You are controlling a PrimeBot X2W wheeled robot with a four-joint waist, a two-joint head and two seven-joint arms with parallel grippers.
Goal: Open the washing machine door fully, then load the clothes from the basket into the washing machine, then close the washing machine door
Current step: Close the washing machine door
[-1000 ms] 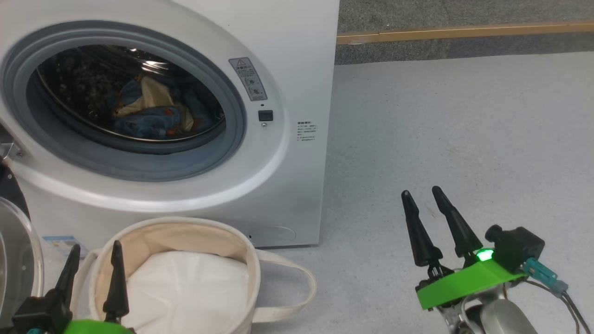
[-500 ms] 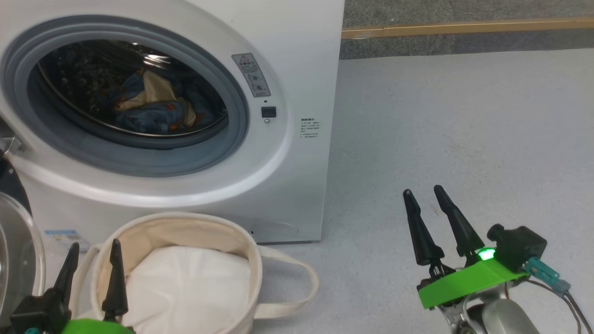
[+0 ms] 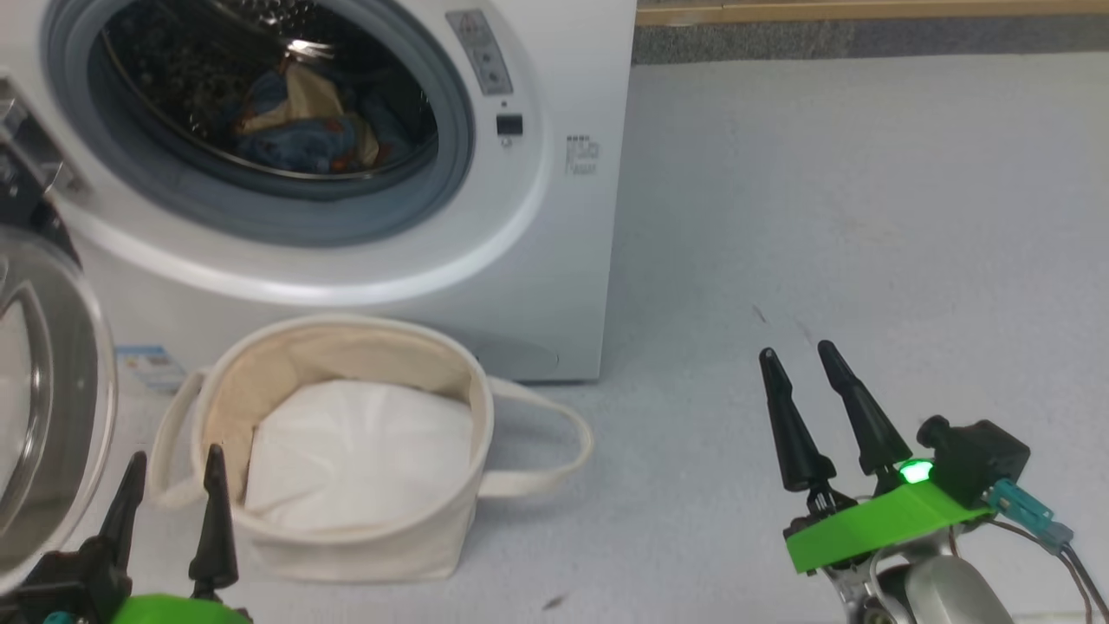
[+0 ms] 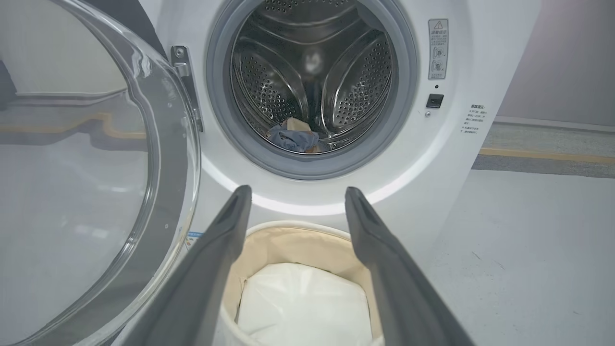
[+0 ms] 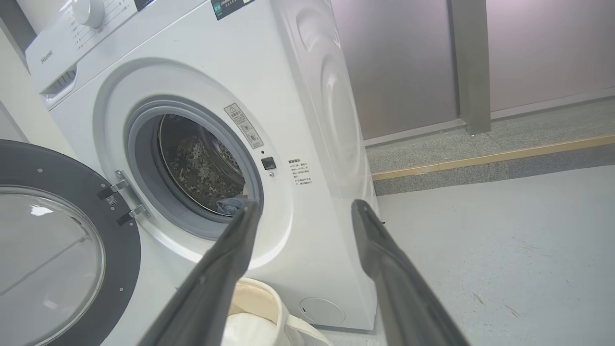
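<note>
Head view: the washing machine door (image 3: 52,407), swung open, stands at nine o'clock from my left gripper (image 3: 176,452), the nearer one; my right gripper (image 3: 794,349) is well apart. Both are released and empty. The clothes (image 3: 295,130) lie in the drum (image 3: 156,43), twelve o'clock.

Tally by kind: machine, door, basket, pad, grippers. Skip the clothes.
washing machine: 1
washing machine door: 1
basket: 1
white pad: 1
grippers: 2 (left gripper, right gripper)
Total: 6
</note>
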